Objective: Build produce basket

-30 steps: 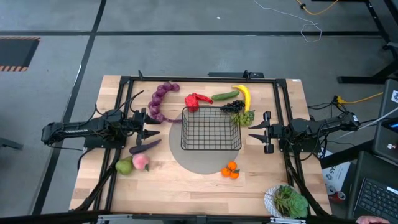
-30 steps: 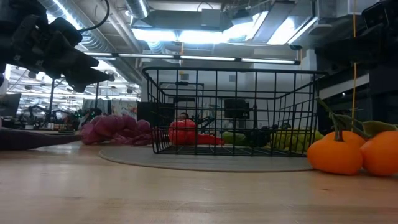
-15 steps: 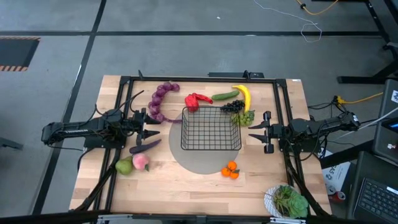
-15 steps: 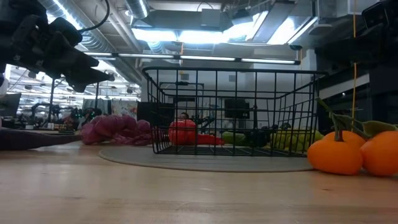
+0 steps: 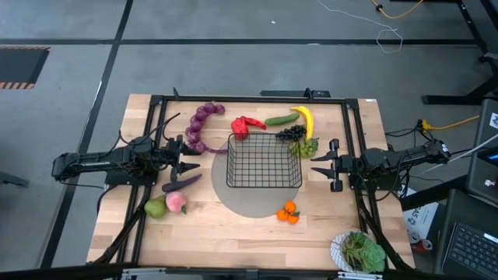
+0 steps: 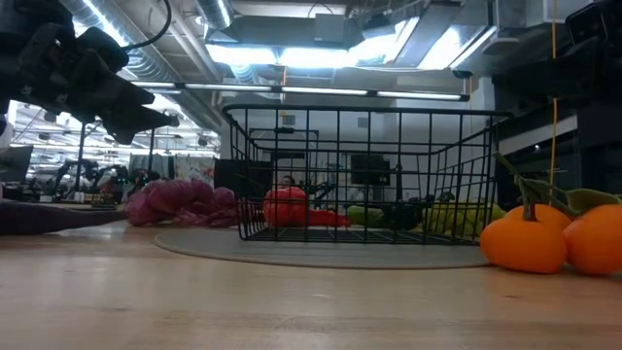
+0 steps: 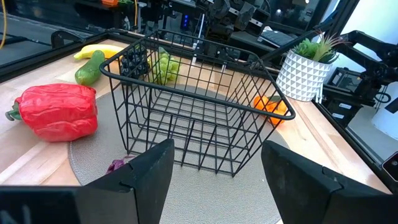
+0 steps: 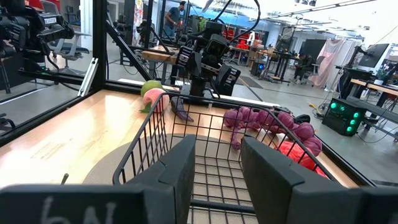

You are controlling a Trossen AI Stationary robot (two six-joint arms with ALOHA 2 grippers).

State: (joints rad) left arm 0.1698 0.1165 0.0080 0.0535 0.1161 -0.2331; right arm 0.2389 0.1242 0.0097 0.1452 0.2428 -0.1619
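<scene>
- Oranges (image 5: 289, 211) lie nearest the front edge, just off the grey mat (image 5: 249, 204); a potted plant (image 5: 361, 251) stands in the front right corner.
- Pear (image 5: 156, 208) and peach (image 5: 176, 202) touch each other at front left, with the eggplant (image 5: 181, 183) just behind them.
- The basket (image 5: 263, 161) sits upright and empty at the centre of the mat.
- The left gripper (image 5: 196, 160) hovers beside the basket's left wall, behind the eggplant, fingers spread wide and holding nothing.
- The right gripper (image 5: 316, 165) hovers beside the basket's right wall, fingers narrowly parted and empty.
- Behind the basket lie the purple grape string (image 5: 200, 127), pepper (image 5: 244, 125), cucumber (image 5: 282, 119), banana (image 5: 305, 120), dark grapes (image 5: 291, 133) and green grapes (image 5: 306, 146).
- Judgement: no produce is loaded yet; this is the start, before the first pick. The left gripper is best placed for the eggplant: move over it, lower, straddle it, close, lift over the rim.
</scene>
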